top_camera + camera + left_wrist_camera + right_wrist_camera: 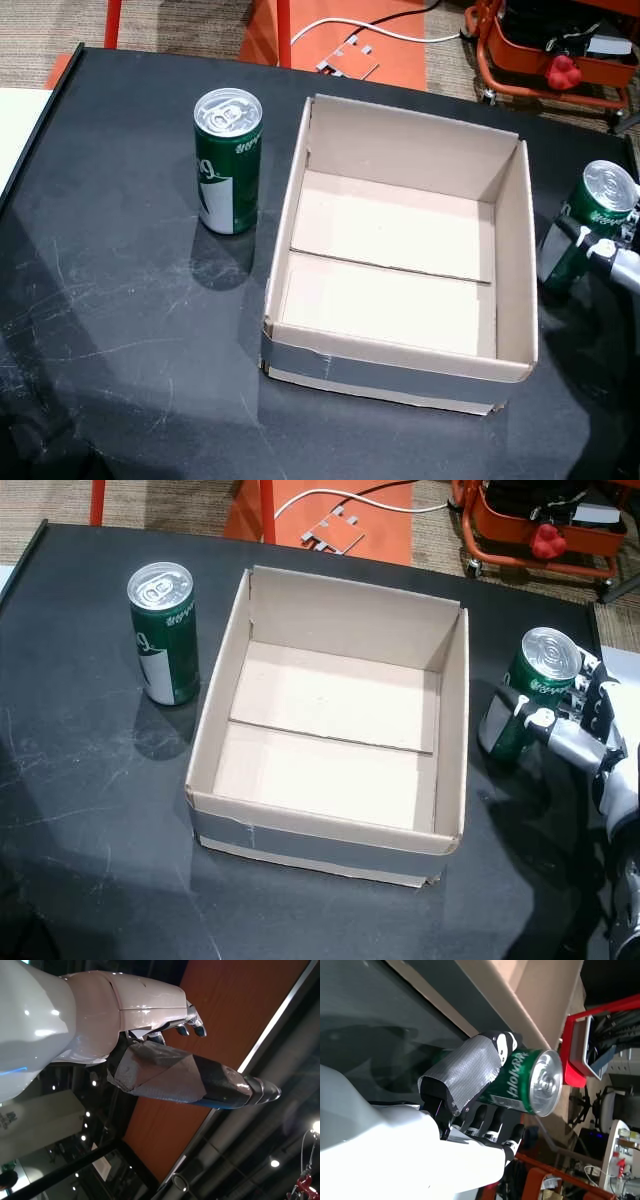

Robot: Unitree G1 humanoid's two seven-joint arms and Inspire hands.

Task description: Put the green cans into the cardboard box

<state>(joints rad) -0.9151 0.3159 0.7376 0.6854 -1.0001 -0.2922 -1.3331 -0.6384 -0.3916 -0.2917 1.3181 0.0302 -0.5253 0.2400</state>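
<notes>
An open, empty cardboard box (400, 360) (320, 832) sits mid-table in both head views. One green can (228, 165) (165, 635) stands upright by itself to the left of the box. A second green can (592, 222) (530, 692) (525, 1087) stands upright just right of the box. My right hand (615, 262) (585, 730) (465, 1110) is open around it, with the taped thumb across the front and the fingers behind. My left hand (165, 1060) appears only in the left wrist view; it holds nothing, with its thumb stretched out and fingers apart.
The table (110, 300) is black and scratched. Its far edge runs behind the box, and its right edge lies close to the can on the right. On the floor beyond stand an orange cart (560, 50) and an orange panel with a white cable (340, 30).
</notes>
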